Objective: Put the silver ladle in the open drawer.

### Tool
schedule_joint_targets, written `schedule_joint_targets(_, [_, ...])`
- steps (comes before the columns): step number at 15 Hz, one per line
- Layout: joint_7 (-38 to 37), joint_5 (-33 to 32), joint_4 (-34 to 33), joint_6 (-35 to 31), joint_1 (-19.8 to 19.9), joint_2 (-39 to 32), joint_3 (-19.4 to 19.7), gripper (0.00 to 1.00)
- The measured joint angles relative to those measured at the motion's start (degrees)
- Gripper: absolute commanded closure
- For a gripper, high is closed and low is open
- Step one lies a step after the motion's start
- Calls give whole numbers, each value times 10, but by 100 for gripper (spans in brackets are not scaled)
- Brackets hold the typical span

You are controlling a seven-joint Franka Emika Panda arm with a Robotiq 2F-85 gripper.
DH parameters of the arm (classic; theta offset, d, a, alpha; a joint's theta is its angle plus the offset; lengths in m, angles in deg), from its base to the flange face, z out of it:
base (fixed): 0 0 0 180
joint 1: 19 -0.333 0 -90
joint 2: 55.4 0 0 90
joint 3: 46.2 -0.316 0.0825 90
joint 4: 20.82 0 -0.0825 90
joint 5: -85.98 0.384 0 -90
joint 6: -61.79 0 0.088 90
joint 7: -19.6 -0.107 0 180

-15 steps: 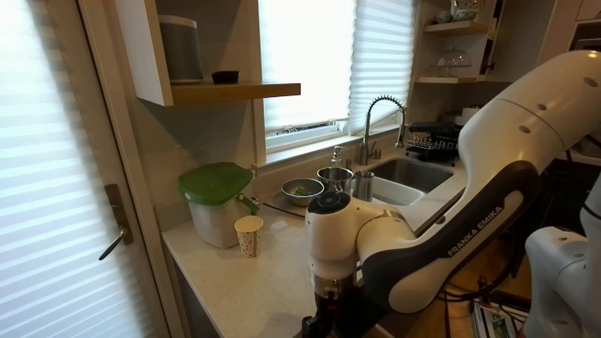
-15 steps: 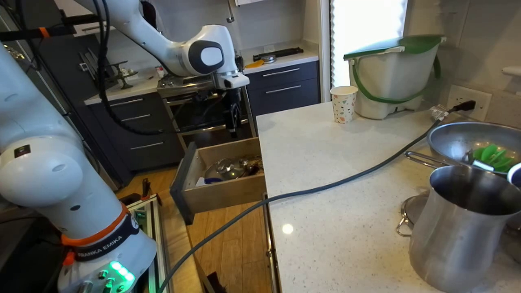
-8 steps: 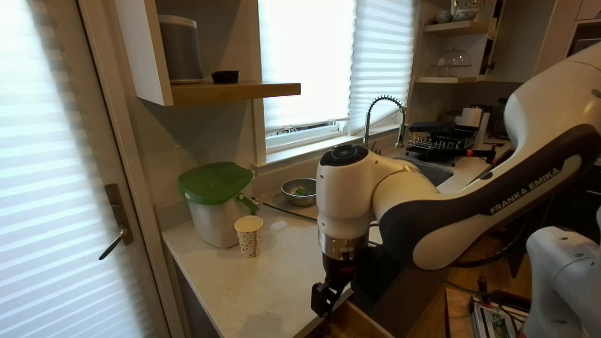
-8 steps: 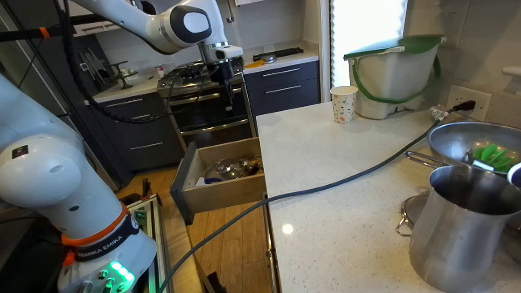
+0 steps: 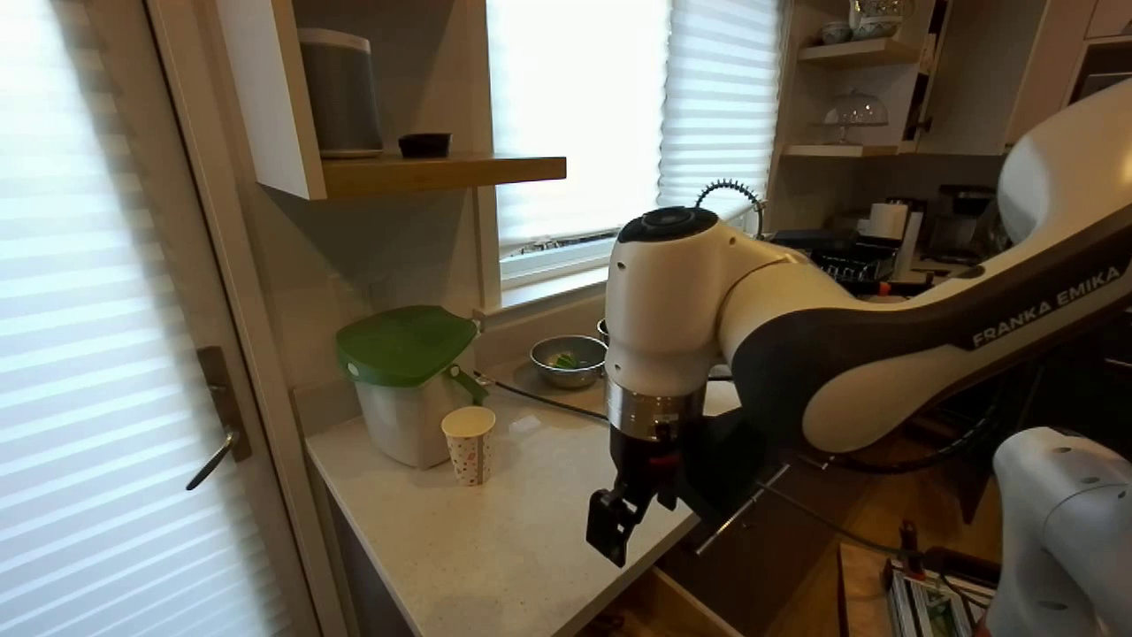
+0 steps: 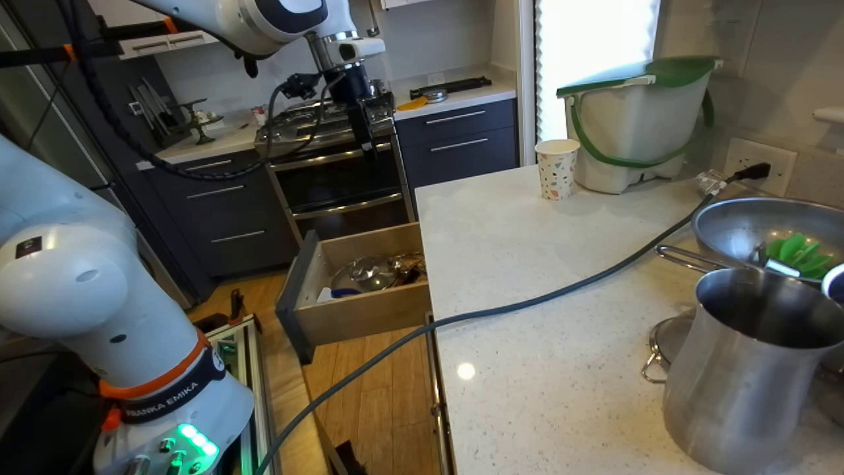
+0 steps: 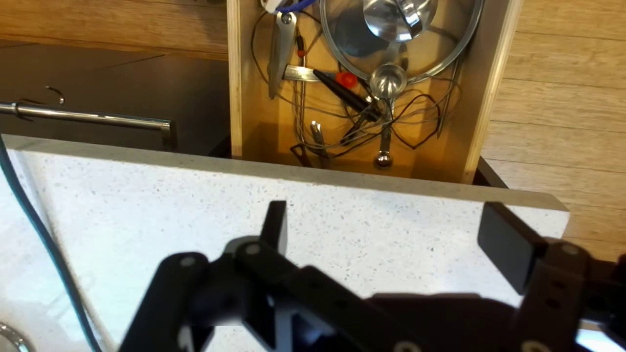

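Observation:
The open drawer [image 6: 369, 321] is a wooden box with a dark front, pulled out under the counter; its side wall [image 7: 498, 80] shows in the wrist view and part of it [image 5: 685, 610] in an exterior view. A small shiny utensil with a round bowl and thin handle, which looks like the silver ladle [image 7: 388, 81], lies inside among wires and tools, close to a glass lid. In the exterior views I cannot single it out. My gripper [image 7: 384, 230] is open and empty, raised above the drawer and counter edge; it also shows in both exterior views [image 5: 638, 522] [image 6: 368, 142].
The counter [image 6: 501, 257] carries a speckled paper cup [image 5: 470, 447], a white bin with green lid [image 5: 402, 380], a steel bowl [image 5: 569, 363] and a steel pitcher [image 6: 745, 376]. A dark cable [image 6: 547, 295] crosses the counter and hangs off its edge.
My gripper has risen from low by the drawer to well above it. The things in the drawer look unmoved, and the drawer stays open.

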Motion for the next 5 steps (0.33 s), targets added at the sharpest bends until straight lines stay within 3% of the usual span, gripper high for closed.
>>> schedule_joint_targets(5, [10, 0, -8, 1, 5, 0, -3, 0])
